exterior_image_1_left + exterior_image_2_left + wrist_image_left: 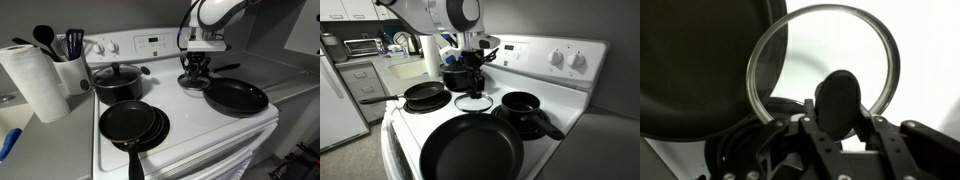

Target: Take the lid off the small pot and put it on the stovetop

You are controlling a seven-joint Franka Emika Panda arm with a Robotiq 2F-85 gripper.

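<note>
Fingers (811,130) of the gripper (840,118) stand narrow and clamp the black centre knob of the lid (825,45) from both sides, as the wrist view shows. White enamel is visible through the glass.

Position of the lid: in an exterior view it (472,104) sits level and low over a bare central patch of the stovetop (442,110), directly under the gripper (472,88). The rim is not resting on the enamel but is clear of it.

Surroundings:
- The small pot (520,102) stands uncovered on a rear burner just beside the lid, its handle angled away from it.
- A wide frying pan (470,152) lies near the lid on the side towards the camera; a dark pan edge (690,70) crowds the left of the wrist view, with a coil burner (740,145) below it.
- Another frying pan occupies the opposite front burner.
- A large lidded pot (118,82) stands behind it.
- A paper towel roll (35,80) and a utensil holder (70,70) stand on the counter, well apart from the gripper.
</note>
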